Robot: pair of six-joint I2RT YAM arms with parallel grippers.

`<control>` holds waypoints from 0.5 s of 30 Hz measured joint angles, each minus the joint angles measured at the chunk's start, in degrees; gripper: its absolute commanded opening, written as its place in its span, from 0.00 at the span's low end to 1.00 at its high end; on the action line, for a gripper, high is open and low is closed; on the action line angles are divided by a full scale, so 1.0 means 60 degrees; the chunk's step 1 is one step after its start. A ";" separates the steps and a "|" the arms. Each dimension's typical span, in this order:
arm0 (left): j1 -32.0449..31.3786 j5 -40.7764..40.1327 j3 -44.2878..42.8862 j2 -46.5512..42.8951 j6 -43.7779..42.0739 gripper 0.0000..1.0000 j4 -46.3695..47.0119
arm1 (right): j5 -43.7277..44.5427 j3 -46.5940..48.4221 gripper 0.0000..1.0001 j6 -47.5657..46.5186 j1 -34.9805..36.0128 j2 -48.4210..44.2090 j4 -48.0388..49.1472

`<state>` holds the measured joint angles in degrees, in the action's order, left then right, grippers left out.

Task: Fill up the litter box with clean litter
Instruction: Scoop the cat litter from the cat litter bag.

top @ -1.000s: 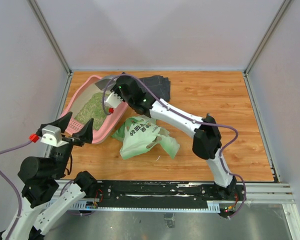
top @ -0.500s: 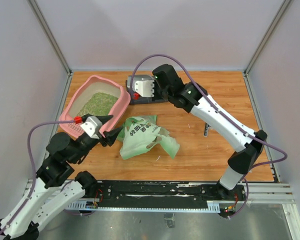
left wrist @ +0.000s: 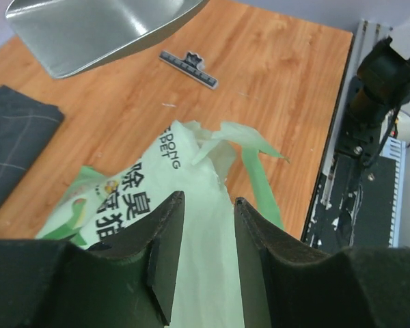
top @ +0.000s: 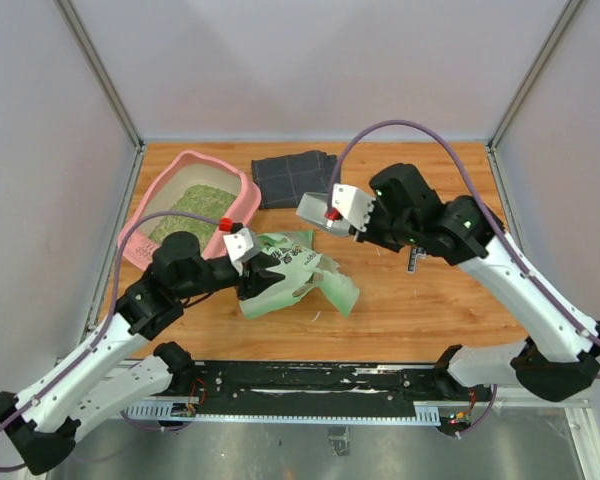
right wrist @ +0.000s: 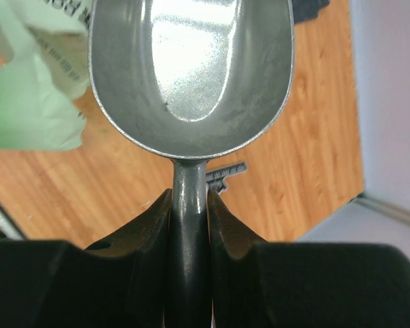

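Note:
The pink litter box [top: 148, 232] stands at the back left with greenish clean litter [top: 192, 205] in it. A green-and-white bag [top: 298, 278] lies crumpled at the table's middle. My left gripper [top: 266, 276] is at the bag's left side. In the left wrist view its jaws [left wrist: 205, 205] stand apart in the air above the bag [left wrist: 157, 181], with nothing between them. My right gripper [right wrist: 190, 198] is shut on the handle of a grey metal scoop [right wrist: 191, 68]. The scoop's bowl is empty and hangs above the table behind the bag [top: 318, 212].
A dark grey folded cloth [top: 295, 178] lies at the back, right of the litter box. A small black clip [top: 412, 260] lies on the wood to the right of the bag. Walls close in the table on three sides.
My left arm swung from beside the litter box to the bag and its jaws narrowed. My right arm carried the scoop from over the litter box rightward to behind the bag.

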<state>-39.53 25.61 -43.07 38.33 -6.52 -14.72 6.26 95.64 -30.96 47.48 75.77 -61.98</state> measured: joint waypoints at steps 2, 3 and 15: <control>-0.0270 0.0011 0.0000 0.0397 0.0029 0.43 0.0051 | 0.0124 -0.0368 0.01 0.0455 0.0000 -0.0539 -0.0379; -0.0463 -0.0015 0.0000 0.0608 0.0033 0.43 0.0117 | 0.0208 -0.0572 0.01 0.0667 0.0000 -0.0750 -0.0612; -0.2484 -0.0790 -0.0226 0.2259 -0.0412 0.39 0.0484 | 0.1009 -0.1719 0.01 0.1749 0.0000 -0.1293 -0.2331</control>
<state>-54.43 20.86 -44.42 51.88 -8.99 -11.81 12.32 85.32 -20.47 47.48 68.01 -75.96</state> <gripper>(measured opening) 0.423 0.238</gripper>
